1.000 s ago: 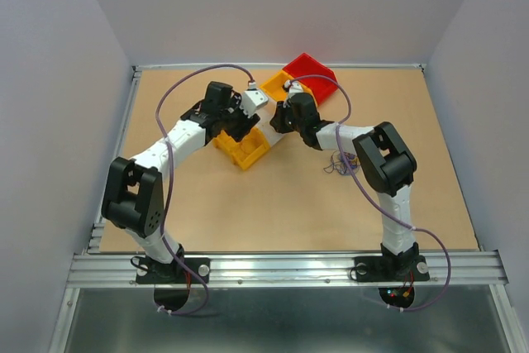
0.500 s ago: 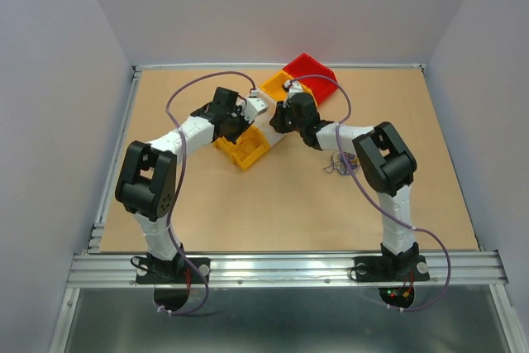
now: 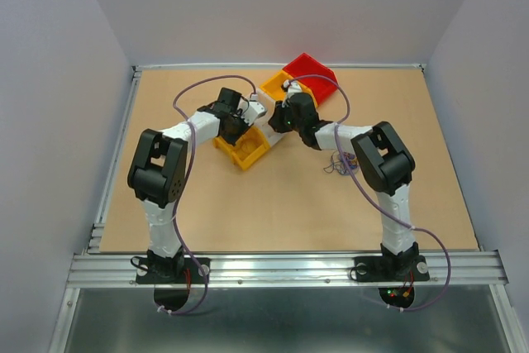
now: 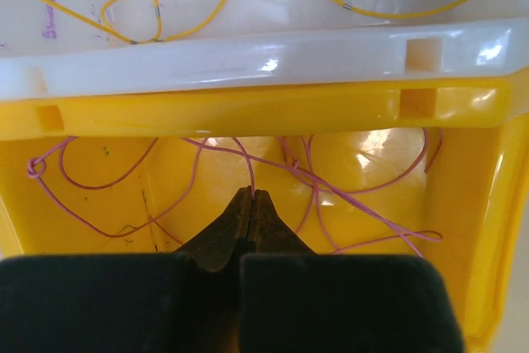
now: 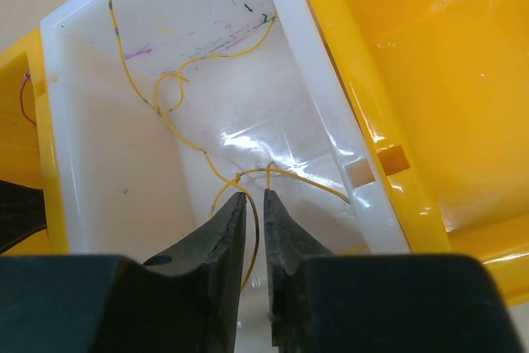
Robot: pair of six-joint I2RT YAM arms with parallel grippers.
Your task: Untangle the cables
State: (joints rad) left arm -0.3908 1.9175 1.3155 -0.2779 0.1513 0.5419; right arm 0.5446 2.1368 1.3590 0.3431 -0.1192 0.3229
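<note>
purple wire (image 4: 244, 163) loops loose over the glossy floor of the yellow bin (image 4: 248, 109). one strand ends at the left gripper (image 4: 250, 197), whose black tapered tips are pinched together on it. yellow wire (image 5: 159, 103) with grey bands curls in the scuffed white bin (image 5: 314, 80), rim to rim with the yellow one. a strand hangs in the narrow gap of the right gripper (image 5: 252, 204), jaws slightly apart. small tangled wad (image 3: 337, 163) lies on the tan table (image 3: 273, 204) beside the right arm, with open board around it. bin walls hem both grippers closely.
</note>
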